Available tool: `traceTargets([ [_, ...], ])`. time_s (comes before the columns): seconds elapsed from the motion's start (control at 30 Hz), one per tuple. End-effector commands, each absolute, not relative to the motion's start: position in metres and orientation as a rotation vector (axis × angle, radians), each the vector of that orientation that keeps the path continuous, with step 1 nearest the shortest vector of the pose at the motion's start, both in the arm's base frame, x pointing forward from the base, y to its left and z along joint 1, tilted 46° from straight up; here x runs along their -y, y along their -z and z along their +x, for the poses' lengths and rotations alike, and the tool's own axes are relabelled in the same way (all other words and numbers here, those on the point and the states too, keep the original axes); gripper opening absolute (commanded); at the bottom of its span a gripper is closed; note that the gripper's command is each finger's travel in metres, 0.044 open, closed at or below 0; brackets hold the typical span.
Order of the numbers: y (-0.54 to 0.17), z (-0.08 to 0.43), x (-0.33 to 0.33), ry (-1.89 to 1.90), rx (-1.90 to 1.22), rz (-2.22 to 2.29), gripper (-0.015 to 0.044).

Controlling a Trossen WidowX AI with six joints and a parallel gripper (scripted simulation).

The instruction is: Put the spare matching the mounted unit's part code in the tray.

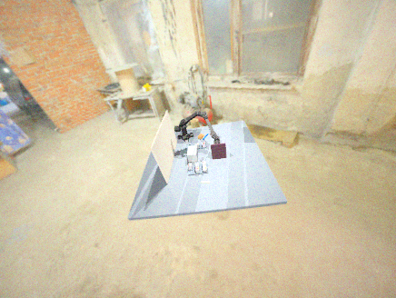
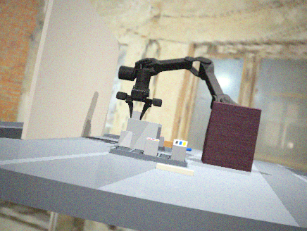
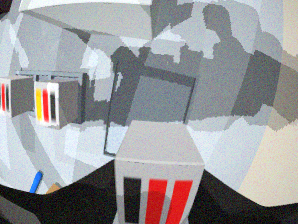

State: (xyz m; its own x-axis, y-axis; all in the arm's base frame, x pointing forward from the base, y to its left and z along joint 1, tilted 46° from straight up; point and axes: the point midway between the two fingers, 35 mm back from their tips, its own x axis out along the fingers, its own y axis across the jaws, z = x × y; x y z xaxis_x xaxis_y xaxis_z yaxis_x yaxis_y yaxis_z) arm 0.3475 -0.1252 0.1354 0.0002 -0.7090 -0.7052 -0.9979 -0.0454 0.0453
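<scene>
One coded block [image 2: 136, 115] [image 3: 159, 145] gripped in the jaws [image 1: 185, 137] [image 2: 136, 118]; best lowered slowly and level into the tray [image 3: 192, 95] just beyond, then released.

Block [image 1: 218, 151] [image 2: 232, 136] under arm: dark red, matt, fine-grained — wood look. Arm [image 1: 212, 130] [image 2: 172, 65]: matt black plastic look. Upright panel [image 1: 164, 147] [image 2: 75, 70]: smooth, matt. Brick wall [image 1: 59, 59] [image 2: 14, 60]: rough.

black, red, red stripes on grey block [image 3: 159, 145]
</scene>
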Motion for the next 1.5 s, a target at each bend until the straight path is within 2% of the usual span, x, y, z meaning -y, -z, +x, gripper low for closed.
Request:
traceTargets([
  [0.0, -0.131, 0.346, 0.127, -0.803, -1.759, -1.807, 0.0],
  [1.47, -0.104, 0.343, 0.158, -0.798, -1.763, -1.811, 0.0],
])
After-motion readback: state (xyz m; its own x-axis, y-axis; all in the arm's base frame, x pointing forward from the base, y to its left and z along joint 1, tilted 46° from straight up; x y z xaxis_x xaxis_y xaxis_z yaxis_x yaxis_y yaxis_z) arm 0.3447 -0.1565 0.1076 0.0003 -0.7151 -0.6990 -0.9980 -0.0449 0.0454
